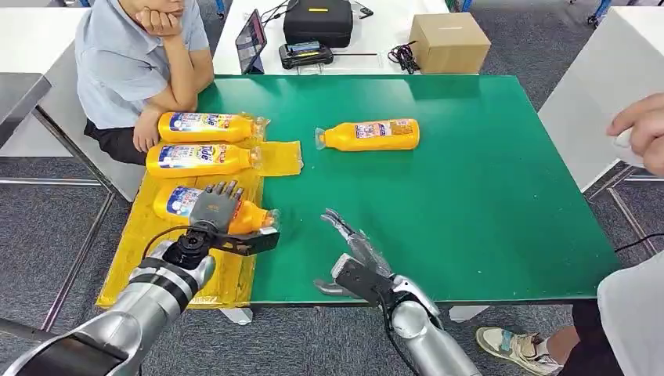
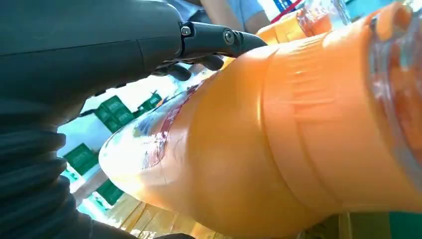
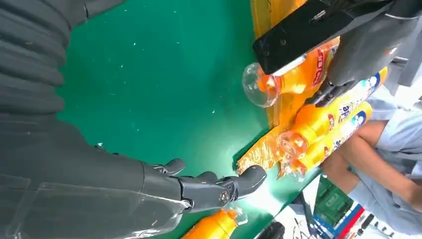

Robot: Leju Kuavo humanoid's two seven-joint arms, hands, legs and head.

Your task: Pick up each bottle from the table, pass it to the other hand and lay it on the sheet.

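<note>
Left hand (image 1: 213,210) is open over an orange bottle (image 1: 247,218), not gripping it; bottle lies on its side over the yellow sheet (image 1: 137,258), clear cap pointing toward the green table (image 1: 485,196). Left wrist view: the bottle's orange body close against the hand, thumb along it. Right hand (image 1: 351,249) holds nothing, fingers spread and extended, over the table's near edge, well apart from the bottle under the left hand. Two more bottles lie on the sheet: second bottle (image 1: 202,157) just beyond the one under the left hand, third bottle (image 1: 207,127) beyond that, both parallel, caps toward the table. Fourth bottle (image 1: 369,135) lies on its side on bare table, apart from the sheet. Seated person (image 1: 137,55) at the far left corner, forearm near the third bottle. Another person's hand (image 1: 644,129) at the right edge.
</note>
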